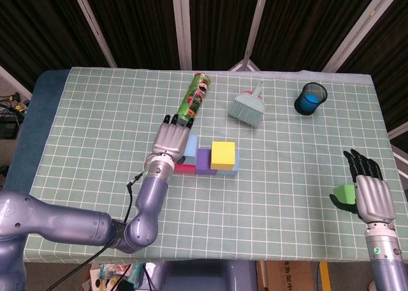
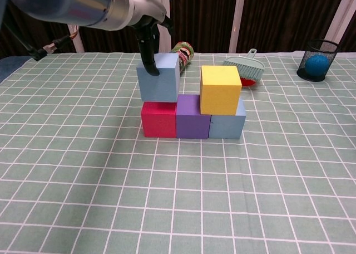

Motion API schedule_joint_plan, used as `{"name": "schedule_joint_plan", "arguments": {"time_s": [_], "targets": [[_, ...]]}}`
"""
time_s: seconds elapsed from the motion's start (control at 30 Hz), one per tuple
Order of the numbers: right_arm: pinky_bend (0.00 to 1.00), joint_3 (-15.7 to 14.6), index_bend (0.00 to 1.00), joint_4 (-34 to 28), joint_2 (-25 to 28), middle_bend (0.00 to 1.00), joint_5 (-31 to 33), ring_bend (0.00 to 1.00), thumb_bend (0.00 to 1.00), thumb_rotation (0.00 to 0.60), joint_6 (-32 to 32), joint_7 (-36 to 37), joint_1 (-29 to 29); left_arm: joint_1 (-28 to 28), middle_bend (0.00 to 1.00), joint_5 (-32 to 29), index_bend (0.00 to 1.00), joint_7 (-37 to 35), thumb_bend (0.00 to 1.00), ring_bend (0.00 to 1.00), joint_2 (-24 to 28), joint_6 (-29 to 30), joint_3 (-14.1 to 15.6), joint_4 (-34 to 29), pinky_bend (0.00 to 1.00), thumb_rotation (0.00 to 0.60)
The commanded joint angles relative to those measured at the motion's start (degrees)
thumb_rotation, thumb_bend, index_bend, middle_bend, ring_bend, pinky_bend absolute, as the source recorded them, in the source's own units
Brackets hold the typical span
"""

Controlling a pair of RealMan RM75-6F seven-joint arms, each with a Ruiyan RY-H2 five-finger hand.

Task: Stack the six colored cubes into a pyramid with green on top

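Observation:
The base row is a red cube (image 2: 159,120), a purple cube (image 2: 193,117) and a grey-blue cube (image 2: 227,126), side by side. A yellow cube (image 2: 221,89) sits on top, across the purple and grey-blue ones. My left hand (image 1: 171,138) grips a light blue cube (image 2: 159,77) from above and behind. That cube rests on the red cube, with its fingertips (image 2: 150,64) on the front face. Far right, near the table's front edge, my right hand (image 1: 368,187) is open beside the green cube (image 1: 345,192), not holding it.
A green chip can (image 1: 195,98) lies just behind the stack, close to my left hand. A teal dustpan brush (image 1: 248,106) and a black mesh cup holding a blue ball (image 1: 310,98) stand at the back right. Checked cloth (image 1: 287,176) separates the stack from my right hand.

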Motion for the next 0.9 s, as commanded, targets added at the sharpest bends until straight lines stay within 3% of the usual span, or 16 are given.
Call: {"name": "schedule_joint_plan", "arguments": {"time_s": [0.03, 0.9], "targets": [[0.0, 0.1, 0.0, -0.2, 0.2, 0.0, -0.1, 0.0, 0.25, 0.6, 0.1, 0.3, -0.1, -0.8, 0.35, -0.7, 0.0, 0.6, 0.37, 0.05, -0.8, 0.4, -0.3, 0.6, 0.07, 0.6], [0.0, 0.6, 0.0, -0.9, 1.0, 0.0, -0.2, 0.0, 0.25, 0.6, -0.6, 2.3, -0.3, -3.5, 0.35, -1.1, 0.0, 2.8, 0.37, 0.05, -5.3, 2.4, -1.3, 4.0, 0.07, 0.6]]}}
